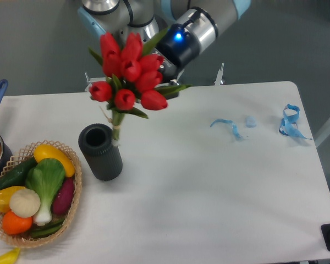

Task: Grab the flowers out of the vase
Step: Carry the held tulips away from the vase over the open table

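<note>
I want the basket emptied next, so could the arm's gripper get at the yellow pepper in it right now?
Probably not yet: the gripper is shut on the tulips. The yellow pepper lies uncovered in the basket.
</note>
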Tool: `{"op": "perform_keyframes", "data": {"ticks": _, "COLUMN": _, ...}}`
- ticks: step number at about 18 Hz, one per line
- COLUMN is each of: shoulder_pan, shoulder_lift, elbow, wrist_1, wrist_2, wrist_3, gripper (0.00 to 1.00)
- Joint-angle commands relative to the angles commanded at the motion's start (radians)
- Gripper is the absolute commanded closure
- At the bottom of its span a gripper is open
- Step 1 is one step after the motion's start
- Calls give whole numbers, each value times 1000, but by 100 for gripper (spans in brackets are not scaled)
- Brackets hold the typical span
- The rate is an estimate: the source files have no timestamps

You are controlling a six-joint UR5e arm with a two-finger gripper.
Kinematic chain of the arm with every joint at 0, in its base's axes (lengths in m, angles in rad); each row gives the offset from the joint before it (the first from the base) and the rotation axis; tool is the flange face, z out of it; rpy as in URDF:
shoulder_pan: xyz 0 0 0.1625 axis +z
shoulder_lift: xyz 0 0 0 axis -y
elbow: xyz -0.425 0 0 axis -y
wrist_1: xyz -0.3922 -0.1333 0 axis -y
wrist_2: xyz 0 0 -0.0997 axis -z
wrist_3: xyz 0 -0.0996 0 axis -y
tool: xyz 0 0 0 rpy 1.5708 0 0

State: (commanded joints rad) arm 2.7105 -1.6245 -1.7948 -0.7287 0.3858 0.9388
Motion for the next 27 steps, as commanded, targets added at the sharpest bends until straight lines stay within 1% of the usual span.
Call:
{"op": "perform_keyframes", "data": {"ticks": 2, "shoulder_pan": -2, "shoulder_lift": 15, "elbow": 8, "wrist_1": -2, "wrist_2": 153, "wrist_3": 2, "gripper": 100}}
{"op": "perform_keyframes", "data": {"ticks": 3, "shoulder_pan": -5, "shoulder_lift": 15, "elbow": 8, "wrist_1": -2, "wrist_2": 201, "wrist_3": 3, "gripper": 100}}
{"op": "perform_keyframes", "data": {"ticks": 7, "shoulder_pan": -5, "shoulder_lift": 17, "elbow": 6, "wrist_1": -5, "wrist_2": 255, "wrist_3": 27, "gripper": 100}}
{"op": "perform_keyframes", "data": {"ticks": 12, "shoulder_pan": -18, "shoulder_lift": 18, "elbow": 3, "wrist_1": -14, "wrist_2": 530, "wrist_3": 29, "gripper": 100}}
{"op": "perform_keyframes", "data": {"ticks": 14, "shoulder_pan": -41, "shoulder_lift": 5, "elbow": 0, "wrist_1": -15, "wrist_2": 579, "wrist_3": 29, "gripper": 100}}
{"op": "perform_keyframes", "data": {"ticks": 16, "shoulder_pan": -48, "shoulder_lift": -11, "elbow": -9, "wrist_1": -14, "wrist_2": 629, "wrist_3": 29, "gripper": 100}}
{"op": "perform_keyframes", "data": {"ticks": 17, "shoulder_pan": -51, "shoulder_lift": -11, "elbow": -21, "wrist_1": -15, "wrist_2": 656, "wrist_3": 31, "gripper": 100}}
{"op": "perform_keyframes", "data": {"ticks": 19, "shoulder_pan": -67, "shoulder_lift": -9, "elbow": -76, "wrist_1": -12, "wrist_2": 680, "wrist_3": 38, "gripper": 100}}
{"op": "perform_keyframes", "data": {"ticks": 20, "shoulder_pan": -67, "shoulder_lift": -11, "elbow": -86, "wrist_1": -12, "wrist_2": 688, "wrist_3": 47, "gripper": 100}}
{"op": "perform_keyframes", "data": {"ticks": 22, "shoulder_pan": -72, "shoulder_lift": -32, "elbow": -86, "wrist_1": -12, "wrist_2": 719, "wrist_3": 45, "gripper": 100}}
{"op": "perform_keyframes", "data": {"ticks": 25, "shoulder_pan": -90, "shoulder_lift": -72, "elbow": -66, "wrist_1": -17, "wrist_2": 777, "wrist_3": 41, "gripper": 100}}
{"op": "perform_keyframes", "data": {"ticks": 27, "shoulder_pan": -94, "shoulder_lift": -101, "elbow": -49, "wrist_1": -21, "wrist_2": 846, "wrist_3": 40, "gripper": 100}}
